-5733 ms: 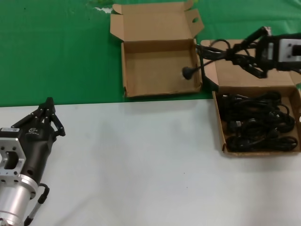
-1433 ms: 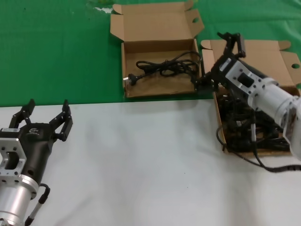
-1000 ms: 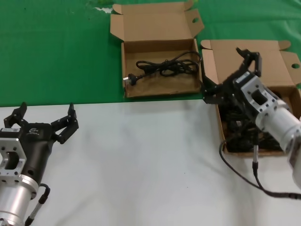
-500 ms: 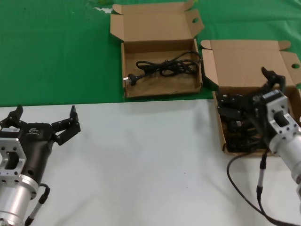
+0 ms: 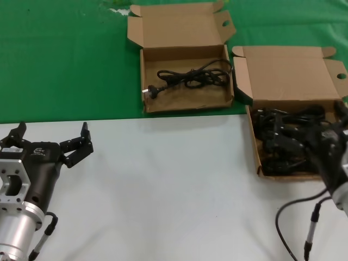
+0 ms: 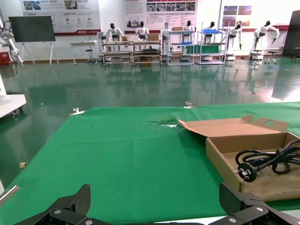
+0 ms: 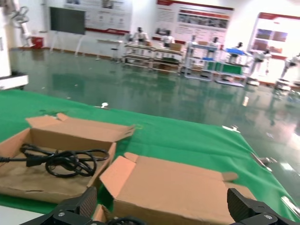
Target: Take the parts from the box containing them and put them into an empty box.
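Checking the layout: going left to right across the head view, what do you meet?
Left gripper, jaws open → squarer box holding one power cord → wider box of cords → right gripper.

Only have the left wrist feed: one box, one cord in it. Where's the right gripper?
Observer: Low over the wider box on the robot's right, next to the box you see.
Operator: Open or shut?
Observer: The right gripper is open; its wrist camera shows the fingers spread wide with nothing between them.
Operator: Anything left in that box?
Observer: Yes, a tangled pile of black cords. I cannot count them.
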Tool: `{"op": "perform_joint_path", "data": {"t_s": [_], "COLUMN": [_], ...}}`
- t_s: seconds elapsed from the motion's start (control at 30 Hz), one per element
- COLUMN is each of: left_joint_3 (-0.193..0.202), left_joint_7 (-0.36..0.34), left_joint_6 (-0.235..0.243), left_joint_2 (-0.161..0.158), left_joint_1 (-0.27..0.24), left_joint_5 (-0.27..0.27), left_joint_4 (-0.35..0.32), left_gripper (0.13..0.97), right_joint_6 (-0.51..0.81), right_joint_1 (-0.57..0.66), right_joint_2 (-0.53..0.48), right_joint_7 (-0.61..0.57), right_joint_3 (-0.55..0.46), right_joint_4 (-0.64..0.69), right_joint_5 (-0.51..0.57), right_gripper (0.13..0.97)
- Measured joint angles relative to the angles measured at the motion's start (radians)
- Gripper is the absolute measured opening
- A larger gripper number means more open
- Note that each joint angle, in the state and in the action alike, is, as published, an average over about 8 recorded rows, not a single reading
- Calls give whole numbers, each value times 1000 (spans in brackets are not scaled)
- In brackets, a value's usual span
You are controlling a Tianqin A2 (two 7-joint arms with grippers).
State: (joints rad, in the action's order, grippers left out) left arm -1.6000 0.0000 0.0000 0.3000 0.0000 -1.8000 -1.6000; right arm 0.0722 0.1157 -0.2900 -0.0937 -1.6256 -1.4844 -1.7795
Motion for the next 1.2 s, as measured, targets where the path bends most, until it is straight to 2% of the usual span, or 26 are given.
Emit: {"op": "perform_joint_path", "data": {"t_s": [0.27,1.2], "left_joint_3": [0,0], "left_joint_7": [0,0], "left_joint_6": [0,0], "left_joint_2": [0,0], "left_joint_1": [0,0], "left_joint_5": [0,0], "left_joint_4": [0,0], "left_gripper": [966,966], "right_joint_6": [-46,-48], "right_joint_1": [-74,-77], "right_joint_2": [-6,-7], "right_joint_7": [60,62], "right_joint_3": [16,17], "right_joint_4": [-74,-76], "right_joint_5": [-13,-14], "right_gripper": [966,966]}}
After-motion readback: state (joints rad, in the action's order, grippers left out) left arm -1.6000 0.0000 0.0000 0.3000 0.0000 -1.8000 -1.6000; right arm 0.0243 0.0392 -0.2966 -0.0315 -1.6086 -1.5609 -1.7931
